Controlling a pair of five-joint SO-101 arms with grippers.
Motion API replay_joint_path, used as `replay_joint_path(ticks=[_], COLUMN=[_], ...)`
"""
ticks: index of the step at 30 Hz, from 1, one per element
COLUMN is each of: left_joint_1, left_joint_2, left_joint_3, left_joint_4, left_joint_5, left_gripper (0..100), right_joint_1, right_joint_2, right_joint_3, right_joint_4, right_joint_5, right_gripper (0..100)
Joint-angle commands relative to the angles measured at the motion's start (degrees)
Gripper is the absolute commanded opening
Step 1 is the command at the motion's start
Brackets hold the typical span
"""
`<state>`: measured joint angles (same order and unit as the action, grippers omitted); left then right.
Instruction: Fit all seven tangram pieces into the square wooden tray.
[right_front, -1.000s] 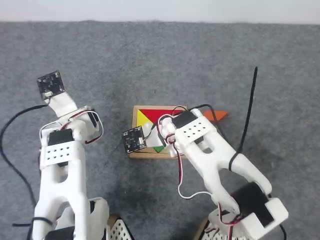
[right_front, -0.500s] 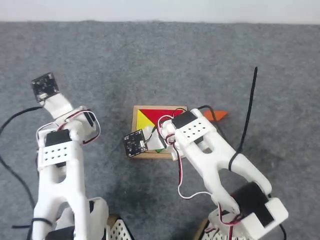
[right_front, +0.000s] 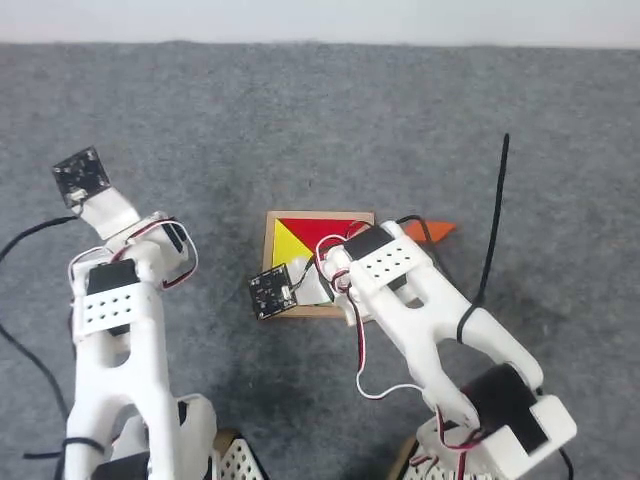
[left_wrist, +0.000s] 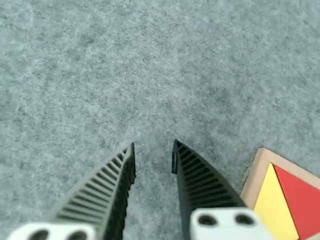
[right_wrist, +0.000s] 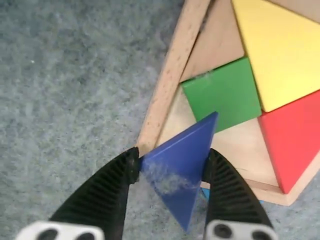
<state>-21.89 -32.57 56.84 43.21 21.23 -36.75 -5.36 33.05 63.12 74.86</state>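
The square wooden tray (right_front: 270, 232) lies mid-table, with a yellow triangle (right_front: 286, 240) and a red triangle (right_front: 322, 230) in it. In the right wrist view my right gripper (right_wrist: 173, 155) is part open around a blue triangle (right_wrist: 182, 162), tilted over the tray's rim (right_wrist: 172, 75) near one corner. A green square (right_wrist: 225, 95) sits in the tray beside the yellow triangle (right_wrist: 277, 45) and a red piece (right_wrist: 290, 135). An orange piece (right_front: 432, 231) lies on the carpet just right of the tray. My left gripper (left_wrist: 153, 145) hangs open over bare carpet, left of the tray's corner (left_wrist: 257, 165).
Grey carpet (right_front: 330, 120) covers the whole table. A black cable (right_front: 495, 220) runs up along the right side of the right arm. Open carpet lies behind the tray and to its left.
The left arm has swung a little further left, away from the tray. The right gripper has shifted slightly toward the tray's front edge with the blue triangle.
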Motion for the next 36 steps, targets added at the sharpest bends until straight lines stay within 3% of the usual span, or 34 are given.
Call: replay_joint_path(ticks=[1,5,13,19,22,26,30,36], left_joint_1=[-0.26,-0.26,-0.26,-0.26,-0.26,-0.26,-0.18,-0.09], left_joint_2=[-2.37,-2.37,-2.29,-2.29,-2.29,-2.29,-2.29,-2.29], left_joint_3=[-1.01,-1.01,-1.10,-1.10,-1.10,-1.10,-1.10,-1.10], left_joint_4=[-1.58,-1.58,-1.67,-1.67,-1.67,-1.67,-1.67,-1.67], left_joint_5=[0.70,0.70,0.62,0.62,0.62,0.62,0.62,0.62], left_gripper=[13,13,13,13,13,13,13,13], right_joint_1=[-0.48,-0.48,-0.40,-0.22,-0.31,-0.31,-0.40,-0.13], right_joint_2=[-2.24,-2.24,-2.77,-7.16,-10.51,-11.21,-7.87,-1.10], right_joint_3=[-0.44,-0.44,-0.44,-2.11,-2.37,-1.14,3.96,5.36], right_joint_4=[-0.04,-0.04,-1.19,-1.63,-1.63,-5.23,-16.31,-27.12], right_joint_5=[-1.23,-1.23,-1.76,-10.37,-16.18,-25.41,-34.46,-38.77], right_gripper=[21.9,30.2,30.7,30.4,22.5,1.7,4.5,0.6])
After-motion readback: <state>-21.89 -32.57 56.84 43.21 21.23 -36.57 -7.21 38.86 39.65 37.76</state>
